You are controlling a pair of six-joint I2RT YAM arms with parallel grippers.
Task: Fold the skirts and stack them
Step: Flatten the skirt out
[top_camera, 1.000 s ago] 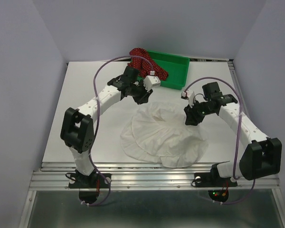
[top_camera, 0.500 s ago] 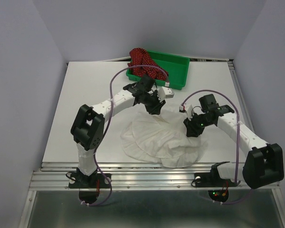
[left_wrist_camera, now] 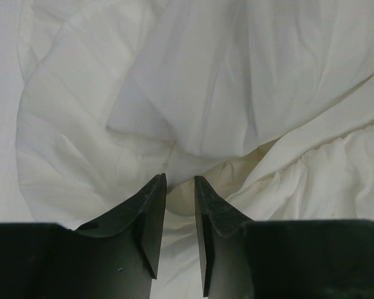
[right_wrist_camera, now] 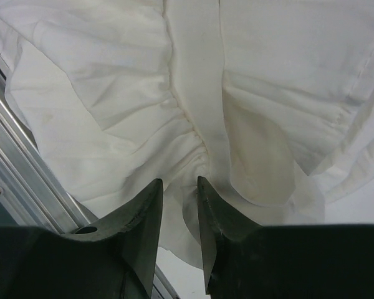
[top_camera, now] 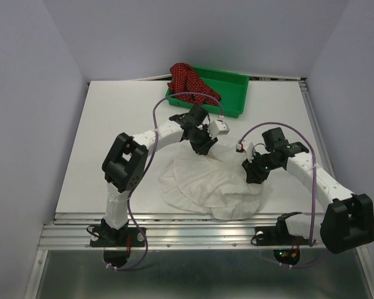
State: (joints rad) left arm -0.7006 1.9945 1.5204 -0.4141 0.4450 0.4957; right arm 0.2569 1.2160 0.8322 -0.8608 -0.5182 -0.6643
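Now that both arms have moved in, the left hand and the right hand each reach for the white skirt on the desk to fold it, while the red skirt waits on the tray.

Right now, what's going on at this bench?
Both arms are on the white ruffled cloth skirt, which lies spread and rumpled on the white table. The left gripper is closing on a fold at the skirt's far edge. The right gripper is partly open over gathered cloth at its right side. The dark red dotted cloth skirt sits bunched at the left end of the green plastic tray, with no gripper on it. Nothing is folded or stacked yet.
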